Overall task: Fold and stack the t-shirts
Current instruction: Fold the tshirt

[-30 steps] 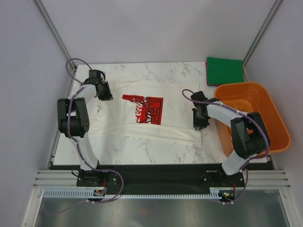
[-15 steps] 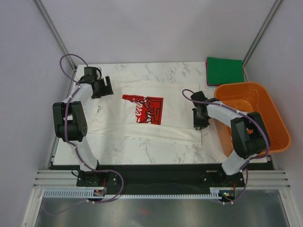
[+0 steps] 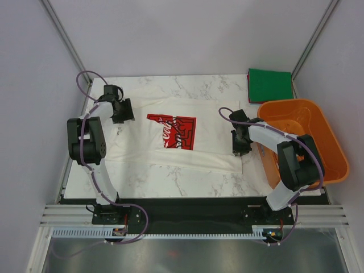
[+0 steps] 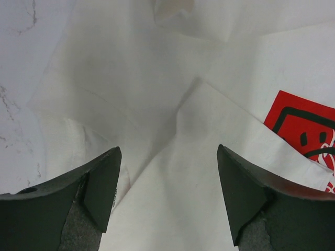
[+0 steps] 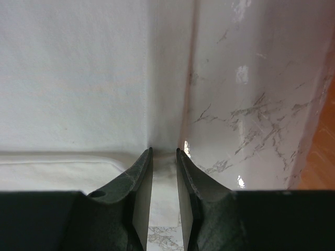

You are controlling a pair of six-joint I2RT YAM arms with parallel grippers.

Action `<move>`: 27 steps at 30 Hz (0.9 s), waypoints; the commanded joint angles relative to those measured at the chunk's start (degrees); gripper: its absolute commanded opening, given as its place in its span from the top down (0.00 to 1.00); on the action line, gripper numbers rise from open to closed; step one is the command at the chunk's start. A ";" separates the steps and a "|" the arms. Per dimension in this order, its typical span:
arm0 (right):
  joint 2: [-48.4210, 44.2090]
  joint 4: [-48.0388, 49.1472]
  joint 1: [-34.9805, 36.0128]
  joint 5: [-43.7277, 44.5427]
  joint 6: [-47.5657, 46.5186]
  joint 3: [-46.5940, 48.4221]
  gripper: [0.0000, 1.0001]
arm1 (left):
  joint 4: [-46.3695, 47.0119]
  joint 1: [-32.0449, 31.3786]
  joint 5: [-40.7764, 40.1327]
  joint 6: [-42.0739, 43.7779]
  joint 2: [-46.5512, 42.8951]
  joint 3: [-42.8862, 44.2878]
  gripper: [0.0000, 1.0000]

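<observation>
The white t-shirt [image 3: 210, 136] lies spread on the marble table, its red chest print [image 3: 172, 131] facing up. My left gripper [image 3: 125, 111] is open just above the shirt's left shoulder area; in the left wrist view [image 4: 168, 157] creased white cloth [image 4: 157, 104] and a corner of the print [image 4: 306, 123] lie below the jaws. My right gripper [image 3: 239, 149] is at the shirt's right edge, its jaws [image 5: 164, 151] nearly closed on the cloth edge [image 5: 78, 78]. The folded dark green t-shirt [image 3: 270, 85] lies at the back right corner.
An orange slatted basket [image 3: 296, 103] stands at the right edge of the table, close beside my right arm; its orange side shows in the right wrist view [image 5: 327, 157]. Bare marble [image 3: 170, 182] lies in front of the shirt and behind it.
My left gripper swung a little back and to the left, then returned over the shirt's shoulder. The right arm and the shirt have not moved.
</observation>
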 commanded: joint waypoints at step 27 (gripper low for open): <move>-1.59 0.40 0.24 1.59 -0.04 -0.11 0.69 | -0.27 0.01 2.39 3.01 2.90 2.81 0.85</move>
